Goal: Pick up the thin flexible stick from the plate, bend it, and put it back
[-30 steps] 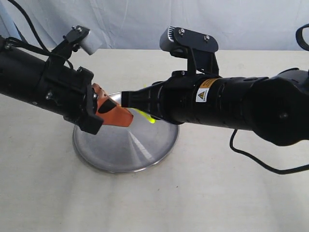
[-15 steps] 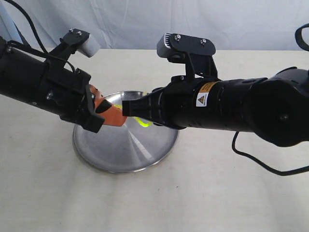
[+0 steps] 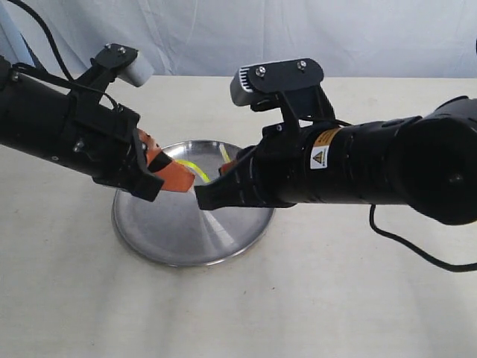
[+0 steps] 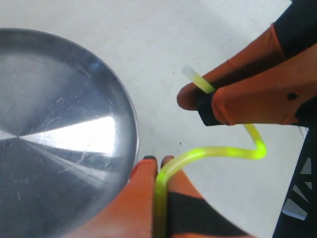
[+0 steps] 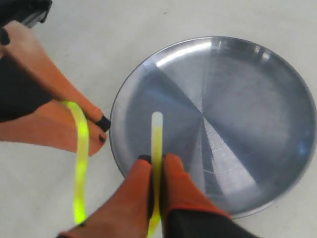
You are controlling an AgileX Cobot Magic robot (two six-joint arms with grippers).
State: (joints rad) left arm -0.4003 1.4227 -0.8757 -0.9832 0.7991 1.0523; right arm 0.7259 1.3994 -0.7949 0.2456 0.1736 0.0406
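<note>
**Left claw (image 3: 186, 179) and right claw (image 3: 209, 192) share the thin flexible stick (image 3: 195, 170) above the plate (image 3: 171, 235)**

From the exterior view, both claws meet nose to nose over the far side of the plate and appear to be raised off it. Short neon lengths of the stick show between them. Held in the air, the rod likely has room to bow without scraping the steel.

The left wrist view shows the left claw closed tight on one end of the stick. The stick rises out of the tips, sweeps sideways and doubles back through a sharp kink into the right claw, which is also pinched shut on it. The whitish end (image 4: 187, 73) pokes out beyond those fingers. Two grips this close together are what force the curve. Here both sets of tips sit just outside the plate's rim, over the pale counter (image 4: 198, 29).

In the right wrist view the right claw clamps the stick near its whitish end, which points in over the plate. The yellow remainder loops back past the left claw, beside the rim. By my reading the bend is still being made. What remains is turning the right claw further to bend the stick above the plate, then lowering it and releasing it gently so it does not spring off.
</note>
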